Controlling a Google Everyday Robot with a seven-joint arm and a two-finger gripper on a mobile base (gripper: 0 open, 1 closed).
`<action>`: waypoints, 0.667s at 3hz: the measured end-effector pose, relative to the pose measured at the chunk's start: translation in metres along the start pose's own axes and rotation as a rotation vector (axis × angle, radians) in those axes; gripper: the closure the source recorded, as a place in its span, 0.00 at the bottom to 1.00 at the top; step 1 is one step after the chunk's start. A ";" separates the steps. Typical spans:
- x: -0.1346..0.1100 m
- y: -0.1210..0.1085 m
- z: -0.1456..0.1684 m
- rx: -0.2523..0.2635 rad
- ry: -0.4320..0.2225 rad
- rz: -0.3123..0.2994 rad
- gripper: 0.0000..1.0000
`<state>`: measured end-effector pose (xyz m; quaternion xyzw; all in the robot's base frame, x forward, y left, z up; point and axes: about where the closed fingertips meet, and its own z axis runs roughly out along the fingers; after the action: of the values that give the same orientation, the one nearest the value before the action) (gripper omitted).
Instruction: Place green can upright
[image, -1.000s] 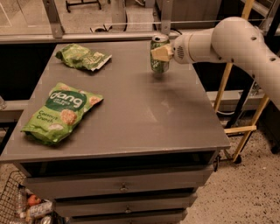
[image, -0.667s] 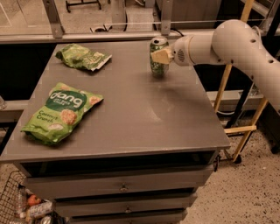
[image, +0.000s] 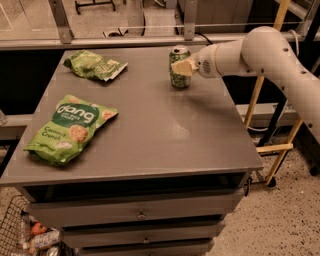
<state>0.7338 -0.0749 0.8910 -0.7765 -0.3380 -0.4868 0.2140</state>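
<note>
The green can (image: 178, 75) stands upright at the back right of the grey table (image: 165, 135), its silver top facing up and its base at or just above the tabletop. My gripper (image: 183, 67) reaches in from the right on the white arm (image: 260, 50). It is shut on the can's upper half, and one cream finger (image: 182, 67) lies across the can's front. The other finger is hidden behind the can.
A flat green "dang" snack bag (image: 70, 129) lies at the table's front left. A smaller wrinkly green bag (image: 95, 65) lies at the back left. Drawers sit below the tabletop. A yellow frame (image: 272, 147) stands to the right and a wire basket (image: 25, 235) at the lower left.
The can, held in my gripper, has moved slightly down and to the left. The bags have not moved.
</note>
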 end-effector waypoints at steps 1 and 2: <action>0.000 -0.002 0.002 0.004 -0.001 0.000 0.82; 0.000 -0.004 0.005 0.009 -0.002 0.000 0.59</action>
<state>0.7340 -0.0695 0.8886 -0.7760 -0.3402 -0.4846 0.2172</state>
